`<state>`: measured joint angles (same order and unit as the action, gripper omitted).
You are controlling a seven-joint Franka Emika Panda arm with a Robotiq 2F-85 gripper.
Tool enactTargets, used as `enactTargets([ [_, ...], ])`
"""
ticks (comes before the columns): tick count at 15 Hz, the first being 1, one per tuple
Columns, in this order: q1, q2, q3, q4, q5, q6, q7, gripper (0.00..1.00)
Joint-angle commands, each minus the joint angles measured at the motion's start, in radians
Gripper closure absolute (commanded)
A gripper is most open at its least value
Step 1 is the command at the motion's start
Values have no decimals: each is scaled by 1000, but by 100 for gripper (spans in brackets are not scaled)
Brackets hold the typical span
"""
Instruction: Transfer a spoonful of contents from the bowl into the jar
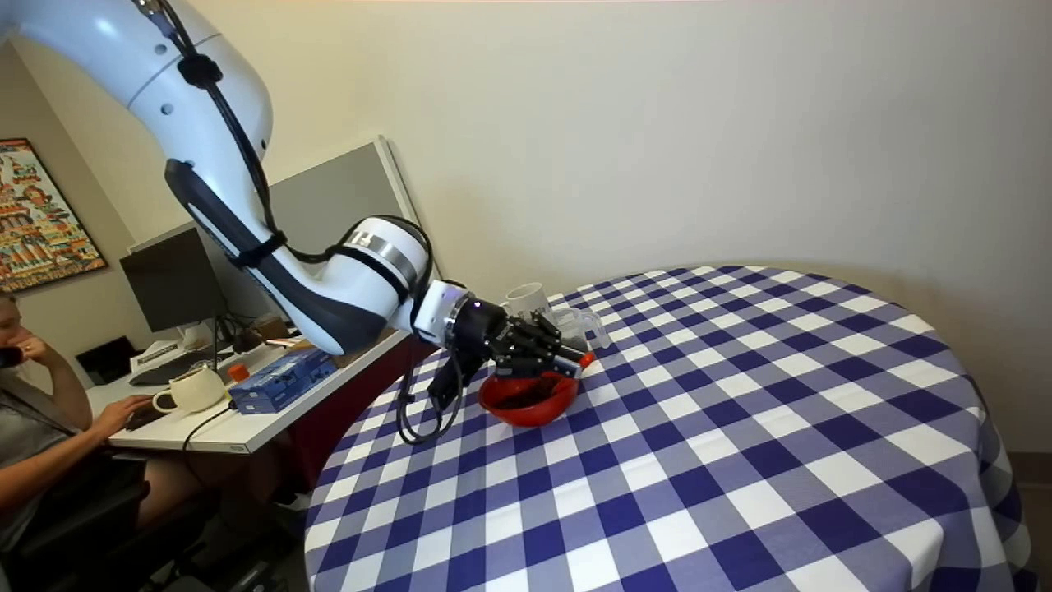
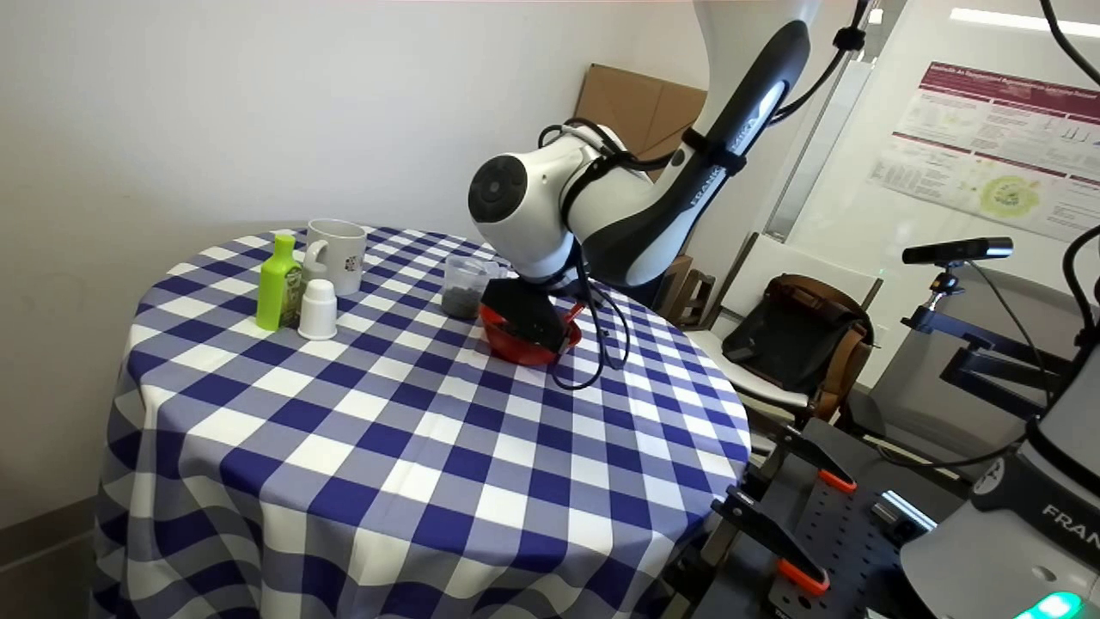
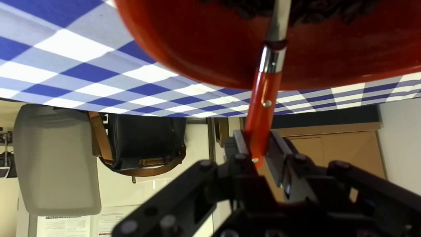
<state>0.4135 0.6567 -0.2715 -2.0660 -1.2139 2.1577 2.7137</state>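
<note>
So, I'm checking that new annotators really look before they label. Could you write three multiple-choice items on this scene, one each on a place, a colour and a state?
1. Where does the green bottle stand?
A. In the bowl
B. On a chair
C. On the checked tablecloth

2. What colour is the utensil handle?
A. Red
B. Green
C. White

3. What state is the gripper in?
A. Open and empty
B. Closed on the utensil handle
C. Closed on the jar

Right letters:
1 C: an exterior view shows it upright on the cloth, near the white mug.
2 A: the wrist view shows it plainly red.
3 B: in the wrist view, the fingers lie against it from both sides.
</note>
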Motion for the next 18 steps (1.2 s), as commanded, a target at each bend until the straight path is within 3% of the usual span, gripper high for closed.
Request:
enactTargets([
  [1, -10, 2, 1, -9, 23, 27, 31, 95],
  [6, -22, -11, 10, -13, 42, 47, 22, 95],
  [7, -120, -29, 114, -6, 4, 3, 29, 95],
  [13, -230, -65, 230, -11, 26, 20, 14, 95],
  [18, -269, -82, 271, -16, 26, 27, 12, 95],
])
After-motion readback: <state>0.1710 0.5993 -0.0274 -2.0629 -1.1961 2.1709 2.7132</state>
